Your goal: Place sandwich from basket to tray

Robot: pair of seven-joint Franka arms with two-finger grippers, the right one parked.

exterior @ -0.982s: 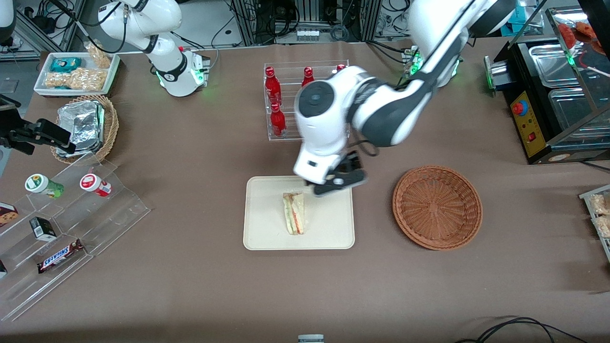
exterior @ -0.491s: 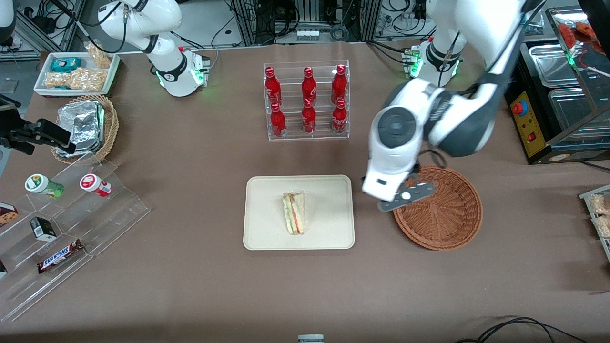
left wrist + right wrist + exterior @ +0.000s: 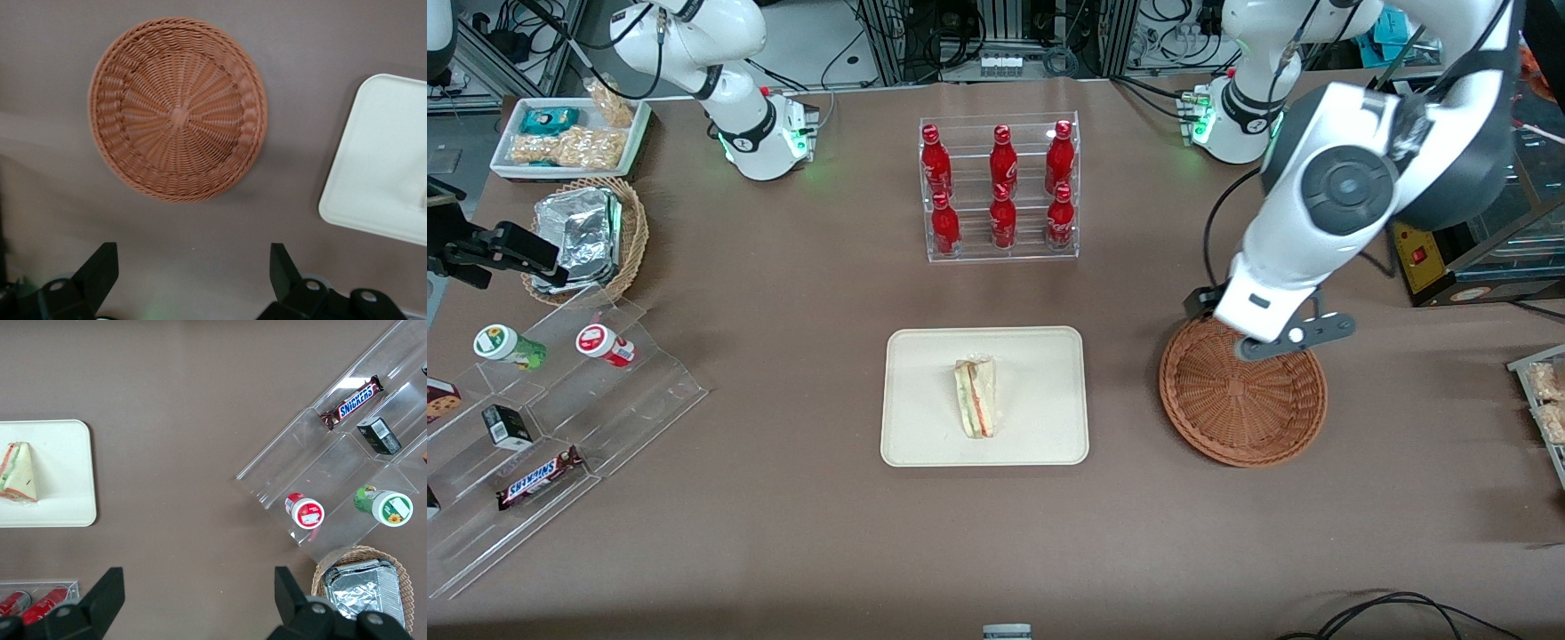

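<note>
Wedge sandwich (image 3: 976, 396) is lying on the cream tray (image 3: 925, 427), filling edge showing; reddish wicker basket (image 3: 1227, 418) is sitting beside it; gripper (image 3: 1280, 342) is hanging open above the basket's rim.

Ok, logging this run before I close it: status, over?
Gripper open, empty, above the basket edge farthest from the front camera. Sandwich lying on the tray, untouched. Basket holds nothing. Nothing in the way.

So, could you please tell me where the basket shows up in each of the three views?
Front view: the basket sits beside the tray, toward the working arm's end, partly under the open gripper.
Left wrist view: the whole basket, empty, beside the tray's corner.
Right wrist view: not in it.
Shared landmark: the tray.
</note>
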